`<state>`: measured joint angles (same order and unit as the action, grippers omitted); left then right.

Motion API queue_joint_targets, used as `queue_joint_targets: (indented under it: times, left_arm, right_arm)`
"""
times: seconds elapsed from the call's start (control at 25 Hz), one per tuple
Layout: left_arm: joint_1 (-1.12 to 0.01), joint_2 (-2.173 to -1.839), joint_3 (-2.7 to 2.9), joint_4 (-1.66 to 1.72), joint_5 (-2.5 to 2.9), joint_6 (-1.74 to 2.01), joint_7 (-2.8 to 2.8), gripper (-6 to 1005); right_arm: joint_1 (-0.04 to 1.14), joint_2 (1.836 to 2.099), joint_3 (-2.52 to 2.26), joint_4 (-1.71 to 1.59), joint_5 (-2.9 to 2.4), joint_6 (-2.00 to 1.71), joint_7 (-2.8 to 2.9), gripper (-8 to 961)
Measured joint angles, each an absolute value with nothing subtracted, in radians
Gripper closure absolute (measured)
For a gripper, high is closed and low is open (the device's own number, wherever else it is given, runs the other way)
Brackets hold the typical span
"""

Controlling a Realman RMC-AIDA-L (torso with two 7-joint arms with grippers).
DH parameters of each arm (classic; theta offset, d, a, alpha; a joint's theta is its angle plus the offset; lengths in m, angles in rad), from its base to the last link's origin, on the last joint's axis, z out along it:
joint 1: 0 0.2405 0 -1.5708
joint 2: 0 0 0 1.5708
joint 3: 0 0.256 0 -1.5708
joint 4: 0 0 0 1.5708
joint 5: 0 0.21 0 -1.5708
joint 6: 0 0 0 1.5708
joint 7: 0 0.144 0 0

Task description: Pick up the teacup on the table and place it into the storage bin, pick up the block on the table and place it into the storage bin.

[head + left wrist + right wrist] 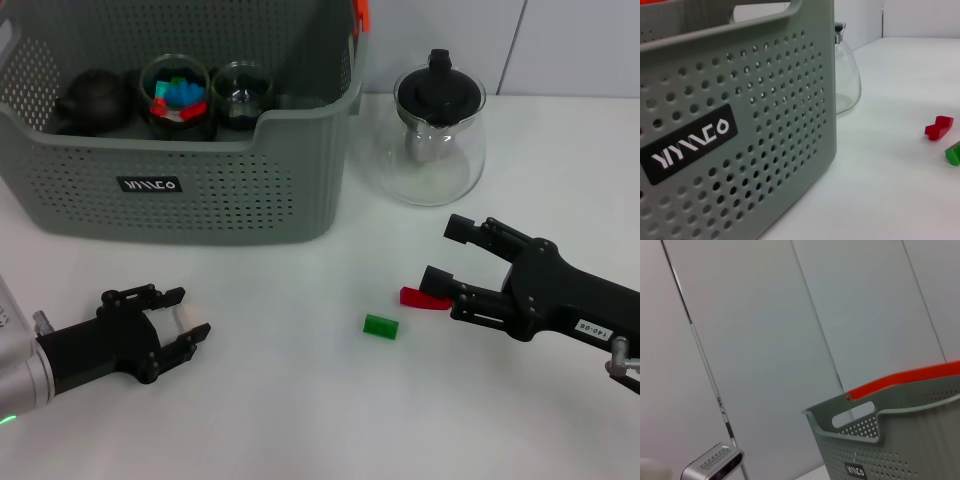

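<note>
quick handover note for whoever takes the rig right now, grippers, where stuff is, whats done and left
Left gripper: open, empty, low over the table in front of the bin.
Right gripper: open, empty, beside the red block.
Done: two glass cups sit in the bin, one holding coloured blocks, next to a dark teapot.
Left: red block and green block lie on the table; bin them.
Glass pot stands right of the bin.

The storage bin [900,432] is seen at five o'clock, grey-green, with perforated walls and a handle slot. An orange rim strip [905,379] is noted along its top. A black label [855,471] is seen on one wall. Pale wall panels [765,340] occupy the remainder.
</note>
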<state>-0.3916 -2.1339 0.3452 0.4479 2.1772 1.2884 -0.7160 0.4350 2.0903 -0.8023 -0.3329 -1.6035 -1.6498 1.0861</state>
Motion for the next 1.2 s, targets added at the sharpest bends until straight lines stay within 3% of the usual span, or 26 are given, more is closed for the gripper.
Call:
queue_joint_targets:
  times: [0.32, 0.56, 0.64, 0.92, 1.04, 1.2]
  left_arm:
    - [-0.390, -2.146, 0.345, 0.475, 2.177, 1.285, -0.711, 455]
    - [-0.372, -2.148, 0.343, 0.528, 2.179, 1.364, -0.762, 587]
    - [-0.362, -2.143, 0.341, 0.570, 2.179, 1.436, -0.833, 587]
    - [-0.360, -2.094, 0.240, 0.646, 2.167, 1.733, -1.107, 586]
    - [-0.402, -2.045, 0.081, 0.639, 2.166, 1.908, -1.299, 586]
    - [-0.439, -2.017, -0.005, 0.625, 2.144, 2.004, -1.414, 586]
  right_arm:
    - [0.434, 2.089, -0.802, -0.333, -1.605, -1.651, 1.086, 21]
    - [0.434, 2.088, -0.802, -0.333, -1.604, -1.652, 1.086, 25]
    - [0.434, 2.088, -0.802, -0.333, -1.604, -1.652, 1.086, 26]
    - [0.434, 2.088, -0.802, -0.333, -1.603, -1.649, 1.086, 31]
    - [0.435, 2.089, -0.802, -0.333, -1.603, -1.647, 1.086, 33]
    - [0.435, 2.089, -0.802, -0.335, -1.603, -1.645, 1.086, 35]
